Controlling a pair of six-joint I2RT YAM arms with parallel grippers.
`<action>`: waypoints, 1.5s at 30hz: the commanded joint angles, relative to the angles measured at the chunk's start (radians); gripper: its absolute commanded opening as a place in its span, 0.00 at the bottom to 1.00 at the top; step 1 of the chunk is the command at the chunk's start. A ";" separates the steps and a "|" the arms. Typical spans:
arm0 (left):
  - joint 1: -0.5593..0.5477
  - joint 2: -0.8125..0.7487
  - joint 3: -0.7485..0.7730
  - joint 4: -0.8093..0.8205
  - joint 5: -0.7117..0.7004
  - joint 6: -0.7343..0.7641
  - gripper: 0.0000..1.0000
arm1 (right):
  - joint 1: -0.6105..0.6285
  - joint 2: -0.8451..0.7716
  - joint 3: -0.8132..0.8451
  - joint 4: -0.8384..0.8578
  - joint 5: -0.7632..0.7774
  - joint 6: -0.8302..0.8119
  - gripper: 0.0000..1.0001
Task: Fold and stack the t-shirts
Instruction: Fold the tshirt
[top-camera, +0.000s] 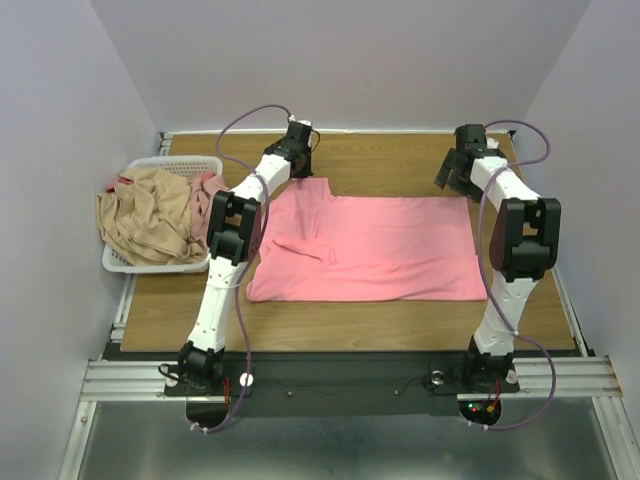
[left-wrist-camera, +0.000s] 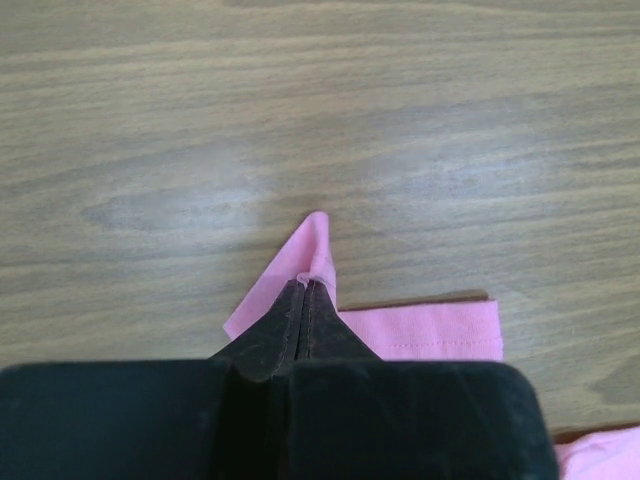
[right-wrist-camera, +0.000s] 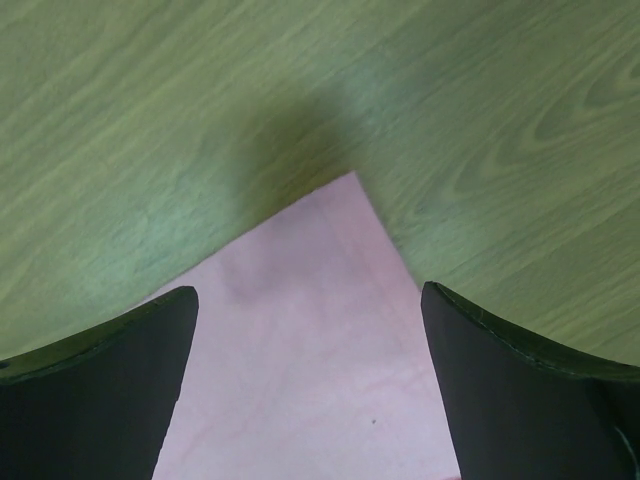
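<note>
A wood-grain surface (top-camera: 400, 315) is seen beneath both arms, and most of its middle is taken up by the salmon shirt (top-camera: 380, 250), which is spread flat in a roughly rectangular shape, smooth apart from a folded, creased patch near its left side. The left arm (top-camera: 225, 265) is stretched across that left edge, so part of it is hidden from above; the right arm (top-camera: 510, 240) is raised beside the right edge. A white slatted plastic basket (top-camera: 185, 161) is set at the surface's left edge, a narrow gap away from the spread shirt. A crumpled tan shirt (top-camera: 150, 215) is heaped in it and spills over its left rim, with a dusty pink shirt (top-camera: 205, 195) bunched against its right side. The left jaws are pinched shut on the salmon shirt's far-left corner, where a stitched hem is visible. The right jaws are held wide apart over the far-right corner, with nothing gripped.
</note>
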 joint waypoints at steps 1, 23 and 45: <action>-0.022 -0.124 -0.064 0.046 -0.022 0.026 0.00 | -0.045 0.043 0.067 0.013 0.035 -0.026 0.99; -0.026 -0.209 -0.165 0.103 -0.036 0.042 0.00 | -0.060 0.196 0.133 0.016 -0.033 -0.057 0.52; -0.034 -0.310 -0.288 0.142 0.010 0.066 0.00 | -0.060 0.121 0.087 0.020 0.023 -0.069 0.01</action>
